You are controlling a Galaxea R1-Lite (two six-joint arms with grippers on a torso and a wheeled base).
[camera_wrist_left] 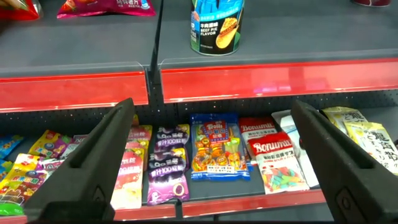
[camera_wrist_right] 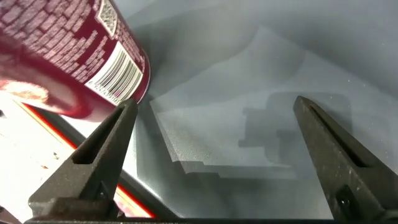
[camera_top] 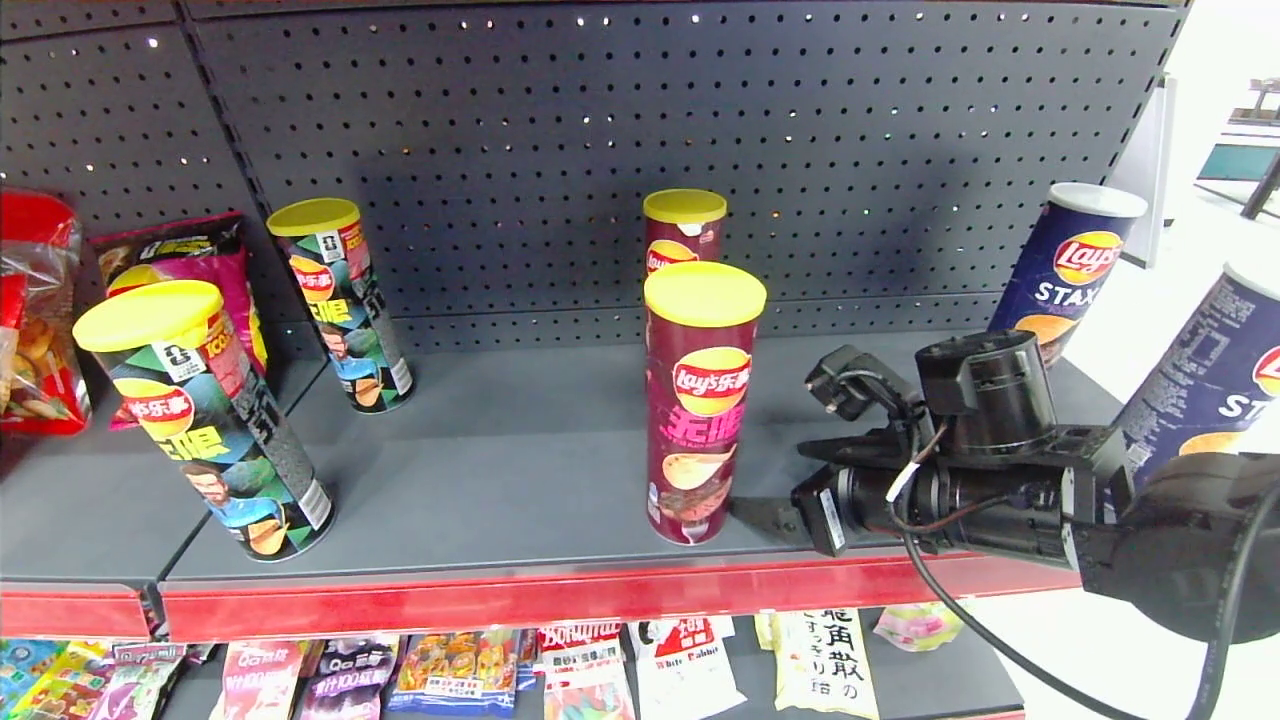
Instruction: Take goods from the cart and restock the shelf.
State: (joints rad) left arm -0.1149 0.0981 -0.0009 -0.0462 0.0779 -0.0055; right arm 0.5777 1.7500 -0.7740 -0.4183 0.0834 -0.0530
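Note:
A maroon chip can (camera_top: 703, 400) with a yellow lid stands upright near the front of the grey shelf board (camera_top: 500, 470). A second maroon can (camera_top: 684, 235) stands behind it. My right gripper (camera_top: 790, 485) is low over the shelf just right of the front can, open and holding nothing. In the right wrist view its fingers are spread wide (camera_wrist_right: 214, 102), and the can's base (camera_wrist_right: 81, 56) lies just outside one fingertip. My left gripper (camera_wrist_left: 212, 106) is open and holds nothing, facing the lower shelf of candy bags (camera_wrist_left: 217, 146).
Two black-and-green cans (camera_top: 205, 420) (camera_top: 340, 300) stand at the left, with snack bags (camera_top: 35, 310) beyond them. Two blue cans (camera_top: 1075, 265) (camera_top: 1210, 370) stand at the right end. A red lip (camera_top: 600, 595) runs along the shelf front. Between the cans the board is bare.

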